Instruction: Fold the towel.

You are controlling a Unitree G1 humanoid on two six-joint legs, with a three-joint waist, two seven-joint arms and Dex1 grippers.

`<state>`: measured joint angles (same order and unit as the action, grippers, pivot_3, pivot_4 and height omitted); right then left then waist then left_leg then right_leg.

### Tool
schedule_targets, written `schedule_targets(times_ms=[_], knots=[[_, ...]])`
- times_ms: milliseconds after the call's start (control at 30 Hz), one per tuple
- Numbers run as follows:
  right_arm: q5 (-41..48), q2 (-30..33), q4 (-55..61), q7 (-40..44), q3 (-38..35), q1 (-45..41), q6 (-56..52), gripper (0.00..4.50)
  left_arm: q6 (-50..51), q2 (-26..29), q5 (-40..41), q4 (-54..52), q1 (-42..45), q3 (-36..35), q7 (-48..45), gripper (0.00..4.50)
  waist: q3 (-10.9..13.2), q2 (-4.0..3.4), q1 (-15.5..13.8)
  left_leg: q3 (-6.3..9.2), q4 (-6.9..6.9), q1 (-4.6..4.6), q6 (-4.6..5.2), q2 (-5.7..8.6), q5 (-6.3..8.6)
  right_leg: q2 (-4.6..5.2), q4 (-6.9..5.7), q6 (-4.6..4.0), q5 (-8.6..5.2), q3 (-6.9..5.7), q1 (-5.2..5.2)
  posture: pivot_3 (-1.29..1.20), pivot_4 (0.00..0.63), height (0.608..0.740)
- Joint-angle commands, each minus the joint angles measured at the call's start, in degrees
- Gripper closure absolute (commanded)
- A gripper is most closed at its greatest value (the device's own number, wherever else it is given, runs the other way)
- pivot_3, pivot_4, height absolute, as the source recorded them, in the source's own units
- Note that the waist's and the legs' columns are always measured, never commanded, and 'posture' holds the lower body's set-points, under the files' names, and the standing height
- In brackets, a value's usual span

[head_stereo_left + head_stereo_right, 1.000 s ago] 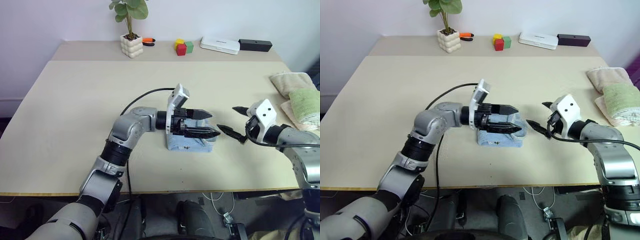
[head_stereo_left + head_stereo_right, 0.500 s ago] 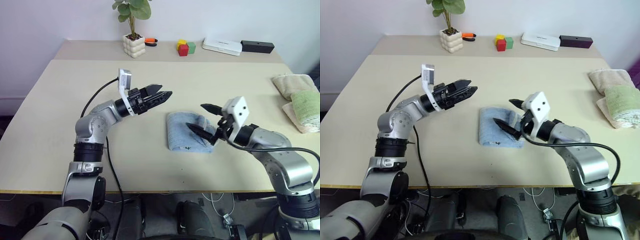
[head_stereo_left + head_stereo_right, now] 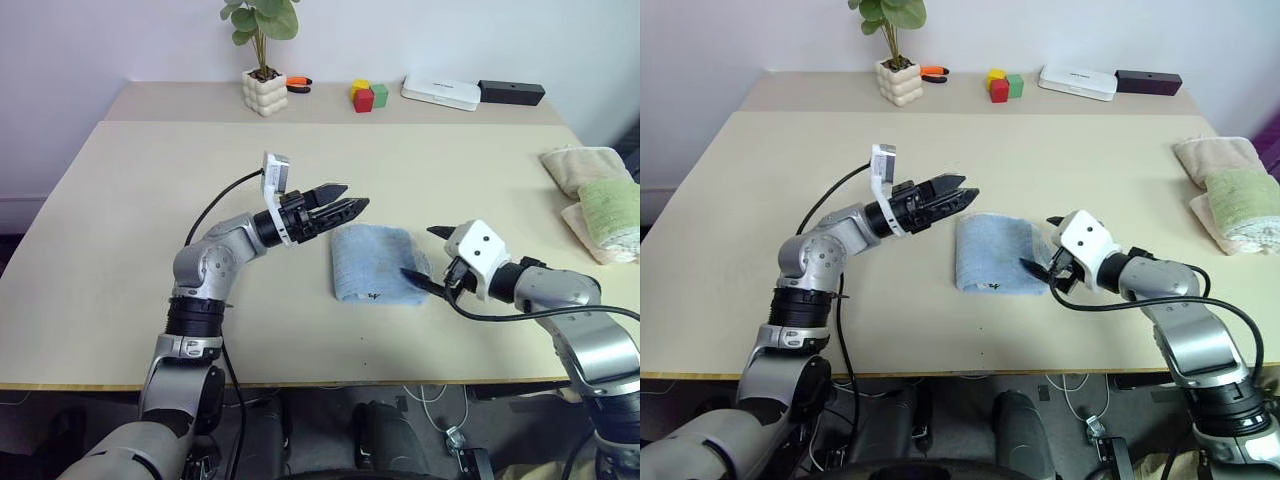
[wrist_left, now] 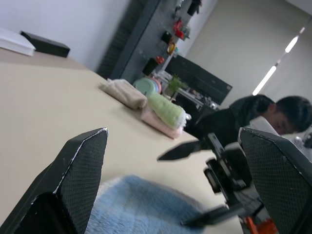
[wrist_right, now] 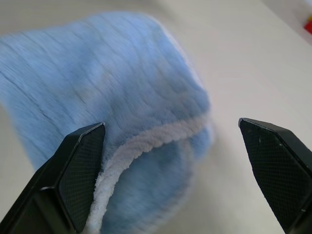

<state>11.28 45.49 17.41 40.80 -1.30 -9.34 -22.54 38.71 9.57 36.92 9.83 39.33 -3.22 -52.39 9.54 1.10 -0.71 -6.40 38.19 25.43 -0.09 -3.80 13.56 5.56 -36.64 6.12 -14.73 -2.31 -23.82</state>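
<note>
Towel (image 3: 375,263), light blue and folded into a compact pad with a small dark mark at its near edge, lies on the beige table (image 3: 140,200) between the two grippers. Left gripper (image 3: 345,210), fingers spread and empty, hangs just above and beside the towel's far left corner; right gripper (image 3: 428,260), likewise spread and empty, sits at the towel's right edge, its lower finger close against the whitish trim. Folded beige and green towels (image 3: 598,196) lie well apart at the table's right edge.

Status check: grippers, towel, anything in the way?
Left gripper open, empty, left of towel. Right gripper open, empty, at its right edge. Towel folded, flat on table. Nothing blocking.
</note>
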Motion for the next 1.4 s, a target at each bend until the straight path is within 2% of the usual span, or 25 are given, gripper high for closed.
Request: schedule_targets(times_ms=[33,267,367,400,433,533,600,633,667,700,800,867,1100,1267,1400], knots=[[-1.5,1.9,-1.1,0.3,-3.1,0.9,2.3,0.0,0.3,-0.1,1.5,-3.0,-0.1,0.4,-0.6,0.07,0.0,0.0,-0.1,0.0,0.0,0.0,0.0,0.0,0.0,0.0,0.0,0.0,0.0,0.0,0.01,0.0,0.15,0.735],[1.5,2.1,-0.4,3.4,-6.2,3.1,0.8,0.0,0.5,-0.5,1.5,-3.2,-0.6,0.7,-0.1,0.07,0.0,0.0,0.0,0.07,0.0,-0.02,0.0,0.0,0.0,0.0,0.04,0.0,0.0,-0.06,0.07,0.0,0.15,0.735],[5.9,-0.3,0.0,1.3,-9.8,-0.6,-3.1,0.79,1.2,-1.3,2.4,-2.8,-0.5,-0.1,1.0,0.0,0.0,0.0,0.0,0.08,0.0,-0.02,0.0,0.0,0.0,0.0,0.06,0.0,0.0,-0.07,0.09,0.0,0.15,0.735],[8.0,-1.7,0.2,-0.1,-11.3,-2.6,-4.6,1.31,1.1,-1.6,2.4,-2.5,-0.3,-0.5,1.7,0.54,0.0,0.0,0.0,0.09,0.01,-0.03,0.0,0.0,0.0,0.0,0.06,0.0,0.0,-0.07,0.1,0.0,0.15,0.735],[9.4,-2.7,0.4,-1.0,-12.4,-3.9,-5.7,1.77,0.9,-1.8,2.4,-2.2,-0.3,-0.7,2.2,0.8,0.0,-0.01,0.1,0.1,0.01,-0.03,-0.01,0.0,0.0,0.0,0.06,0.0,0.0,-0.07,0.1,0.0,0.15,0.735],[17.8,-11.8,2.1,-10.3,-17.2,-11.3,-11.4,3.31,-0.1,-3.4,2.2,-0.7,1.0,-1.9,5.3,2.34,0.0,-0.03,0.1,0.15,0.0,-0.05,-0.02,-0.03,-0.01,-0.02,0.05,0.0,0.0,-0.1,0.1,0.0,0.15,0.735],[18.8,-18.3,4.5,-15.6,-16.0,-11.6,-12.9,4.37,-2.1,-5.5,0.8,0.5,1.5,-2.2,8.9,3.36,0.0,-0.03,-0.1,0.19,-0.04,-0.04,-0.04,-0.02,-0.02,-0.02,0.05,0.0,0.0,-0.14,0.1,0.0,0.15,0.735],[18.5,-22.6,5.9,-19.1,-14.1,-10.8,-13.4,4.5,-3.7,-6.7,-0.6,1.3,1.3,-2.0,11.1,3.82,0.0,-0.02,-0.2,0.26,-0.06,-0.02,-0.04,-0.02,-0.03,-0.02,0.07,-0.01,0.0,-0.22,0.14,0.0,0.15,0.735],[17.8,-26.2,7.2,-22.3,-12.3,-9.9,-13.5,4.5,-4.5,-7.8,-1.5,1.9,1.0,-1.7,13.0,4.34,0.0,-0.03,-0.1,0.37,-0.06,-0.02,-0.06,-0.03,-0.03,-0.02,0.17,-0.01,-0.01,-0.35,0.25,0.0,0.15,0.735],[16.6,-29.1,8.1,-24.9,-10.6,-9.0,-13.4,4.5,-5.0,-8.6,-2.4,2.3,0.6,-1.4,14.5,4.43,0.0,-0.06,-0.1,0.41,-0.09,-0.03,-0.07,-0.03,-0.04,-0.02,0.23,-0.01,-0.01,-0.41,0.3,0.0,0.15,0.735],[13.8,-36.5,9.7,-31.7,-7.0,-5.6,-13.1,4.5,-6.7,-10.5,-4.6,2.9,-0.6,-0.6,18.0,4.43,0.0,-0.08,-0.1,0.39,-0.05,0.05,-0.06,0.0,-0.04,-0.01,0.26,0.0,0.0,-0.41,0.29,0.0,0.15,0.735],[11.6,-39.3,10.0,-34.4,-4.0,-2.8,-12.7,4.5,-7.3,-11.8,-6.4,3.6,-1.5,0.4,20.2,4.43,0.0,-0.08,-0.1,0.39,-0.04,0.06,-0.06,0.01,-0.04,0.0,0.26,0.0,0.0,-0.41,0.3,0.0,0.15,0.735],[6.0,-41.0,5.3,-38.1,-1.6,1.8,-9.8,4.5,-5.6,-13.1,-10.3,5.2,-3.9,8.0,18.7,4.43,0.0,-0.08,0.0,0.42,-0.07,0.02,-0.05,0.01,-0.03,-0.01,0.27,-0.01,0.0,-0.42,0.33,0.0,0.15,0.735],[2.3,-40.4,-1.0,-38.0,-0.8,2.9,-6.0,4.5,-7.0,-12.1,-14.7,11.0,-3.5,10.7,18.6,4.43,-0.1,-0.12,0.3,0.42,-0.1,0.01,-0.05,0.0,-0.03,-0.01,0.3,-0.02,-0.01,-0.42,0.3,0.0,0.15,0.735],[-0.3,-40.0,-5.1,-37.8,-0.9,4.8,-2.1,4.5,-9.0,-10.6,-17.1,13.8,-3.4,10.1,19.6,4.43,-0.1,-0.15,0.3,0.43,-0.13,-0.02,-0.05,0.0,-0.03,-0.02,0.3,-0.02,-0.01,-0.42,0.33,0.0,0.15,0.735]])
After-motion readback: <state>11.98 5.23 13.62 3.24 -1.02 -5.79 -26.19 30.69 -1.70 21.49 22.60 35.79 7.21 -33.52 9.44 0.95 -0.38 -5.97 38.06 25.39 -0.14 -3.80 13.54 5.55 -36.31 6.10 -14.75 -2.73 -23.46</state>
